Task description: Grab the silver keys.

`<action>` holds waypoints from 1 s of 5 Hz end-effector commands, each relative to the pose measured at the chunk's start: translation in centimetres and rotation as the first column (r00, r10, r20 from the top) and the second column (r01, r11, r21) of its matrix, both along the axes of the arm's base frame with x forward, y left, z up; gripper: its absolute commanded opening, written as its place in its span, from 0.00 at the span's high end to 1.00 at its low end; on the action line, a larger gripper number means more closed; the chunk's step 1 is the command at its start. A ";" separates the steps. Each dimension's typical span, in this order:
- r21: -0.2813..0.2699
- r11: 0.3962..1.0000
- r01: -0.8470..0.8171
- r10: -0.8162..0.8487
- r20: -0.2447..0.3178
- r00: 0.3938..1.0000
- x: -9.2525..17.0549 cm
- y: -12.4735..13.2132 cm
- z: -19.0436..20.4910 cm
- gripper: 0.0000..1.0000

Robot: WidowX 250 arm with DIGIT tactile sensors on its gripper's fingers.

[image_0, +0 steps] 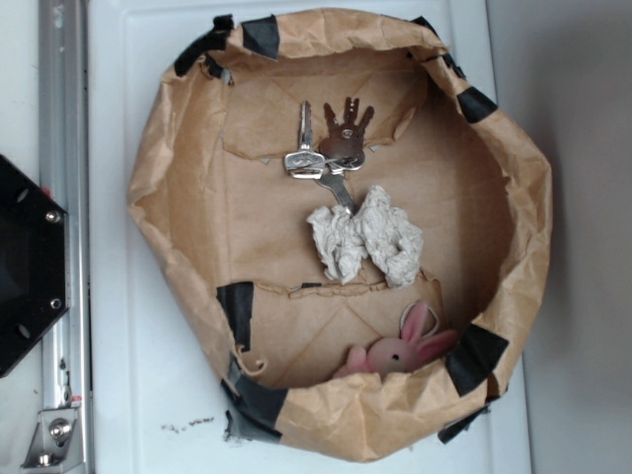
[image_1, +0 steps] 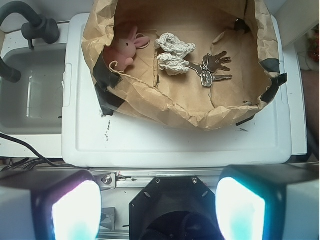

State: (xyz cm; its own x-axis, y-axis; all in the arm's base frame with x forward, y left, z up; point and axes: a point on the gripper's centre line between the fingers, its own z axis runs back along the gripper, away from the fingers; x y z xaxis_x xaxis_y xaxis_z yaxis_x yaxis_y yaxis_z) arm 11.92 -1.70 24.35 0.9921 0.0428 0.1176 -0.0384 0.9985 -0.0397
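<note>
White worktop (image_0: pixel 148 395) carries a brown paper basket (image_0: pixel 173 217) patched with black tape. Well back from it, over the worktop's near edge, the gripper (image_1: pixel 157 210) stands wide apart, holding nothing. Inside the basket lie a crumpled paper wad (image_0: pixel 365 242), a pink toy bunny (image_0: pixel 400 348) against the wall, and the silver keys (image_0: pixel 326 148), touching the wad.

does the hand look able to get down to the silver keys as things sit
Probably yes: the silver keys lie uncovered in the open-topped paper bin, only one key tip under the paper wad. The hand is open, outside the bin.
</note>
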 end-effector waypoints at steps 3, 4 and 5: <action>0.016 0.995 -0.100 0.098 0.102 0.990 9.3 0.0 -3.0 0.00; -0.024 0.983 -0.183 0.184 0.124 0.975 11.7 2.6 -5.2 0.00; -0.120 0.952 -0.282 0.296 0.125 0.947 11.6 5.8 -7.9 0.00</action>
State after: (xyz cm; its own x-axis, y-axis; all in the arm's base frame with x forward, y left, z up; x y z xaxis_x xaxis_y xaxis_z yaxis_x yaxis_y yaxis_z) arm 23.34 3.36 15.59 0.9199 0.3328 0.2073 -0.3046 0.9395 -0.1565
